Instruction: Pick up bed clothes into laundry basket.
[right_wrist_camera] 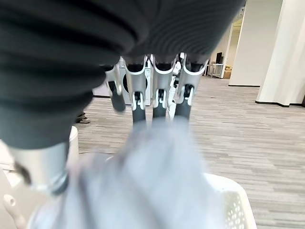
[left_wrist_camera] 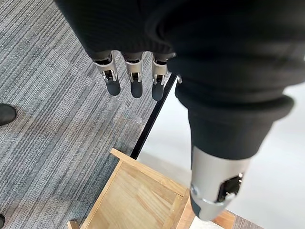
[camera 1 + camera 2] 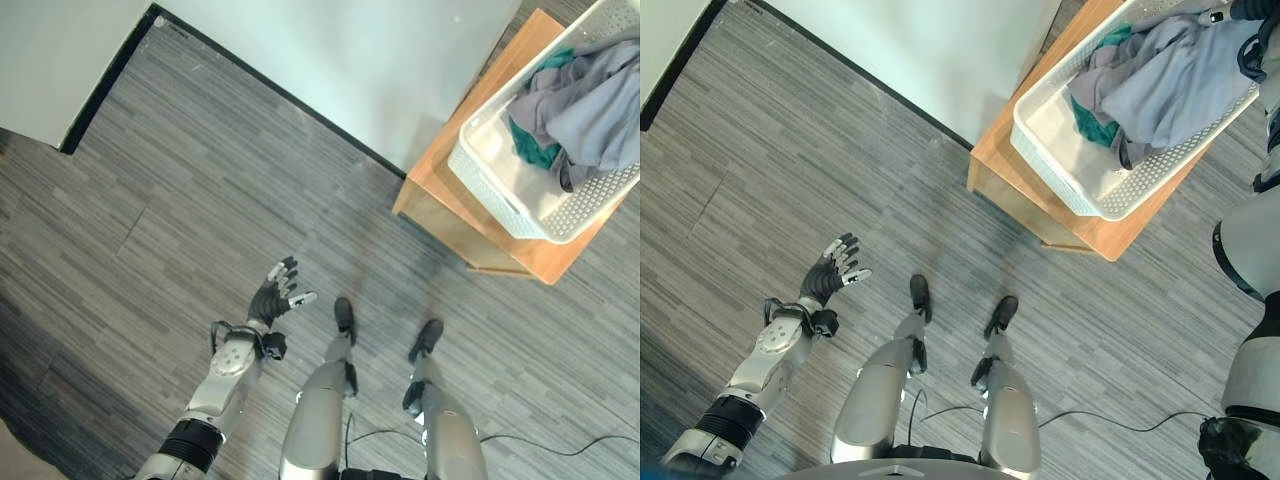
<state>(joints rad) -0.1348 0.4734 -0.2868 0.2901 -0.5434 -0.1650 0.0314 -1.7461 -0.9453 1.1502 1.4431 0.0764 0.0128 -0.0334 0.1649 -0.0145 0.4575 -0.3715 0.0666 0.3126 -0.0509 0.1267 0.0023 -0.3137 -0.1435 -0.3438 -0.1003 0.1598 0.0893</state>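
Right hand hovers open just above the grey clothes heaped in the basket; cloth draping the rim could slide out. Left hand hangs open, well apart.

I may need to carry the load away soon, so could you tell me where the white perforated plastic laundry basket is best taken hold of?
Probably by its rim. The white perforated plastic laundry basket sits on a low wooden table, with grey and teal clothes heaped toward its far end. Coming from above, at the bare near end, looks best: the rim there is exposed and nothing lies over it.
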